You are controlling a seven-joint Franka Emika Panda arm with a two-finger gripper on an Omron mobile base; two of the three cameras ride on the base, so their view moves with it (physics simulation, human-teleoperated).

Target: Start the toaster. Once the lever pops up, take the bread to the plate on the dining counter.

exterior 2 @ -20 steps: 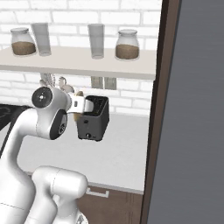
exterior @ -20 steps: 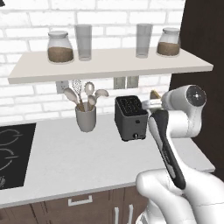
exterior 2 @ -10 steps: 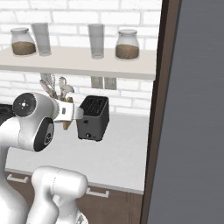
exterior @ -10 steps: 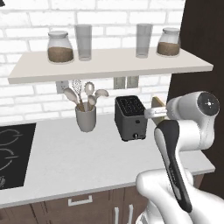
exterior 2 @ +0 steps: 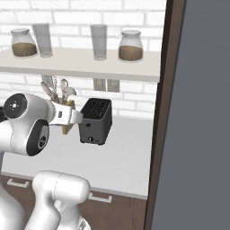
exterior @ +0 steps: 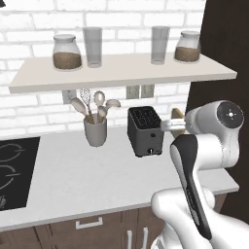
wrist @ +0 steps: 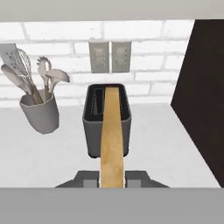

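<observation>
in the left base view the arm is carrying the bread (exterior: 177, 118) nearer the camera and to the right of the toaster (exterior: 144, 131) than a second ago, so the slice is already out and the haul toward the plate is starting. in the right base view the slice (exterior 2: 67, 117) is riding edge-on just left of the toaster (exterior 2: 95, 121), with the dark wall panel (exterior 2: 161, 112) crowding the right and open worktop (exterior 2: 121, 152) in front. in the hand view the gripper (wrist: 112, 178) is staying clamped on the bread (wrist: 112, 140), and the toaster (wrist: 107, 127), utensil cup (wrist: 40, 112) and shelf underside (wrist: 109, 9) are leaving room mainly backwards.
</observation>
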